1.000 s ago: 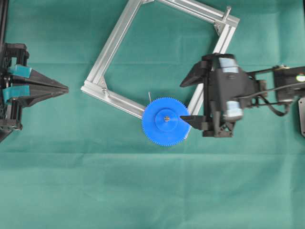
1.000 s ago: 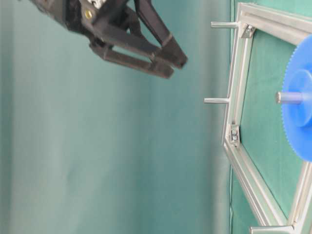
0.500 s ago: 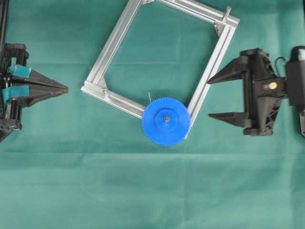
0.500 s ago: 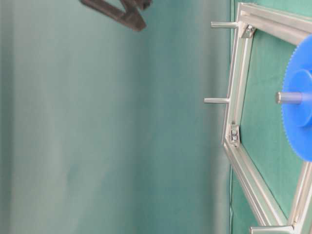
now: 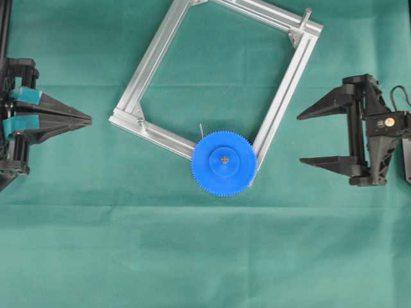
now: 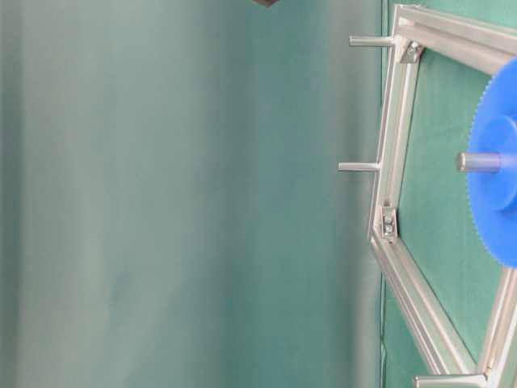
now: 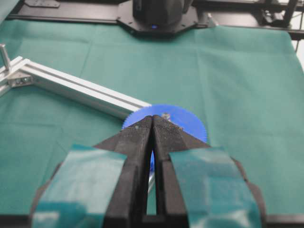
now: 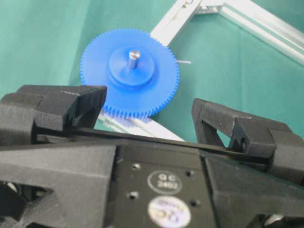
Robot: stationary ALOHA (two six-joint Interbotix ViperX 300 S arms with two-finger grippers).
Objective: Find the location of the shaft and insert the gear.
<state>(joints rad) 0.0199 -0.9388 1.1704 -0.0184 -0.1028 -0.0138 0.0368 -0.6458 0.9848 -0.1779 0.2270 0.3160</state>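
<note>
Sitting flat on the lower corner of the square aluminium frame (image 5: 215, 77), the blue gear (image 5: 223, 163) is threaded over the shaft (image 8: 134, 58), whose silvery tip pokes up through the raised hub. A thin pale wire (image 5: 201, 130) sticks out just beside the gear's rim. At the frame's far corner stands a bare pin (image 5: 307, 15). The right tool (image 5: 308, 139) hangs well apart from the gear on the right side of the green tabletop (image 5: 192, 256), its two black fingers spread wide and grasping nothing. The left tool (image 5: 87, 119) rests at the left edge, its fingers pressed together with nothing between them, pointed toward the frame. From table level, only a dark sliver at the top edge shows, possibly part of the right tool.
</note>
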